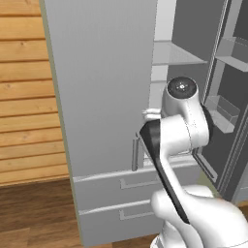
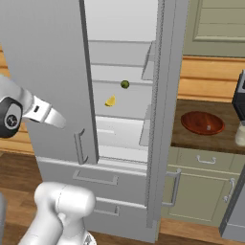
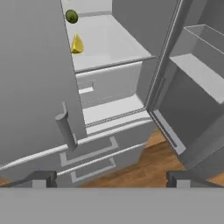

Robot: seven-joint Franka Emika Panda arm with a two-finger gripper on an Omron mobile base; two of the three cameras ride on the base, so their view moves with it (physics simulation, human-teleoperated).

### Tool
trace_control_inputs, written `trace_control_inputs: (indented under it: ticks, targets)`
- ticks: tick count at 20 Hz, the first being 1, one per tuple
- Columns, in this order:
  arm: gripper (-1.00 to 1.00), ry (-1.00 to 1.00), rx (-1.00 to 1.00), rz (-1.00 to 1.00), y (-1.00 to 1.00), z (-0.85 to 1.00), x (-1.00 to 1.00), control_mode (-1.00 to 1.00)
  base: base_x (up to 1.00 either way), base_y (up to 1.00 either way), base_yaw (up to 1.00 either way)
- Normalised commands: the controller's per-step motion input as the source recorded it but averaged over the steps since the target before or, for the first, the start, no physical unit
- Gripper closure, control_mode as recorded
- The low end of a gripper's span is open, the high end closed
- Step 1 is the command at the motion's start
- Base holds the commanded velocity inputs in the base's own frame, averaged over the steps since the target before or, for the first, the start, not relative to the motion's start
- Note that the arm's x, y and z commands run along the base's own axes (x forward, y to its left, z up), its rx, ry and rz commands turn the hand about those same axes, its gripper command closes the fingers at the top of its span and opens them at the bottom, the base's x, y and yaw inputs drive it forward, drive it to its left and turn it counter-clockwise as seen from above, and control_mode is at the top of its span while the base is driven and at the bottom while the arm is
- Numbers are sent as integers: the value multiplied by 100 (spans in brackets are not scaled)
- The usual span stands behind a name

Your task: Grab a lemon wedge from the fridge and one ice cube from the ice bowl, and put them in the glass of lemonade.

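Spread wide and holding nothing, the claw (image 3: 107,178) shows in the hand view as two dark finger tips (image 3: 40,178) far apart at the bottom. Ahead of it stands the fridge (image 3: 30,78), its left door shut and its right door swung open. Beyond the claw and up to its left, the lemon wedge (image 3: 77,44) lies on a white shelf (image 3: 109,43) inside, with a small dark green round item (image 3: 71,17) just past it. Nearer the claw hangs the vertical bar handle (image 3: 65,127) of the shut door, and below that the two bottom drawers (image 3: 92,153). To the claw's right, the open door carries shelf bins (image 3: 201,52) on its inner side. Wooden floor (image 3: 144,166) lies beneath.

From the left base view, the white arm (image 1: 179,131) rises in front of the fridge (image 1: 101,87), hiding the claw itself. The open door with its bins (image 1: 227,111) stands to the right, and a wood-plank wall (image 1: 26,97) to the left.

From the right base view, part of the arm (image 2: 28,112) reaches in from the left edge toward the fridge (image 2: 48,72). Inside the open compartment, the lemon wedge (image 2: 110,101) rests on a shelf, the green item (image 2: 125,84) farther back on the same shelf. Well off to the right, past the open door (image 2: 162,110), the ice bowl (image 2: 202,122) sits on a dark counter (image 2: 184,136) over beige cabinets (image 2: 201,186); the glass of lemonade (image 2: 240,134) stands just beside the bowl at the frame's edge. Whether an ice cube lies in the bowl cannot be made out.
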Motion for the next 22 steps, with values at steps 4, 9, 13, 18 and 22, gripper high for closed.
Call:
trace_control_inputs:
  ticks: [4, 9, 13, 18, 22]
  targets:
    - [-100, -14, 3, -11, 83, -36, 54, -100, 0, 0, 0]
    - [-100, -4, 1, -25, 41, -26, 67, -100, 0, 0, 0]
    - [-100, -10, 12, -29, 38, -82, 72, -100, 0, 0, 0]
    - [-100, -14, 20, -21, 22, -82, 53, -100, 0, 0, 0]
    - [-100, -27, 4, -4, 3, -65, 5, -100, 0, 0, 0]
